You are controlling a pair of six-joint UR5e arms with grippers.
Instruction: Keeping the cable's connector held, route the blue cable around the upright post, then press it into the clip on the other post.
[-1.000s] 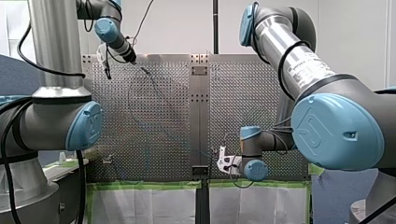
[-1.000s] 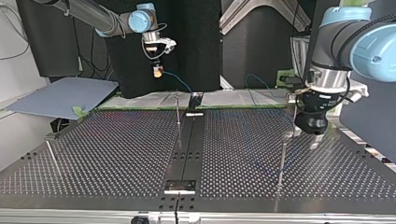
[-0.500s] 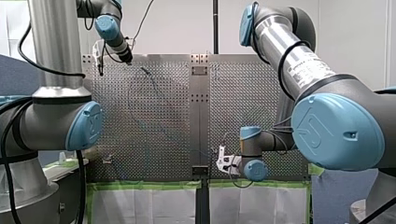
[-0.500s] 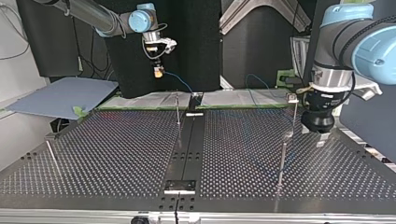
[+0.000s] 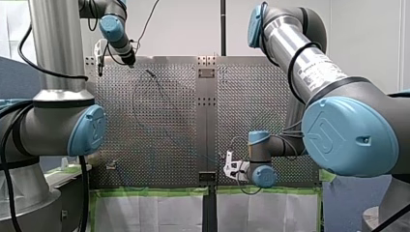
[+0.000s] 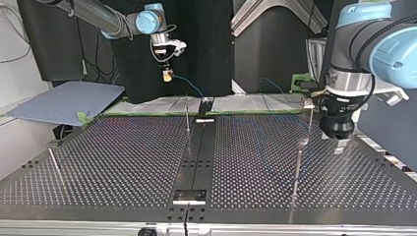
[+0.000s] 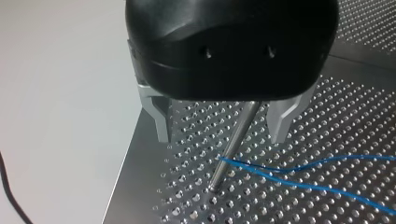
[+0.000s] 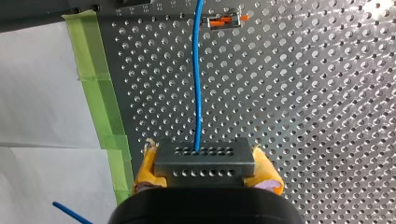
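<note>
My right gripper is shut on the grey connector block, gripped between yellow pads. The blue cable runs from the block ahead past an orange-levered clip on the plate. In the top view this gripper hangs above the table's far edge. My left gripper is open, its metal fingers on either side of an upright post. The cable lies looped against that post low down. In the top view my left gripper hovers beside a clip-topped post.
More thin posts stand on the perforated table: one near the middle, one at the top view's left, one in front. Green tape and white sheeting line the edge under my right gripper.
My left gripper has drifted toward the top view's right, away from the clip-topped post, and up-left in the front view. The right arm has stayed put with the connector.
</note>
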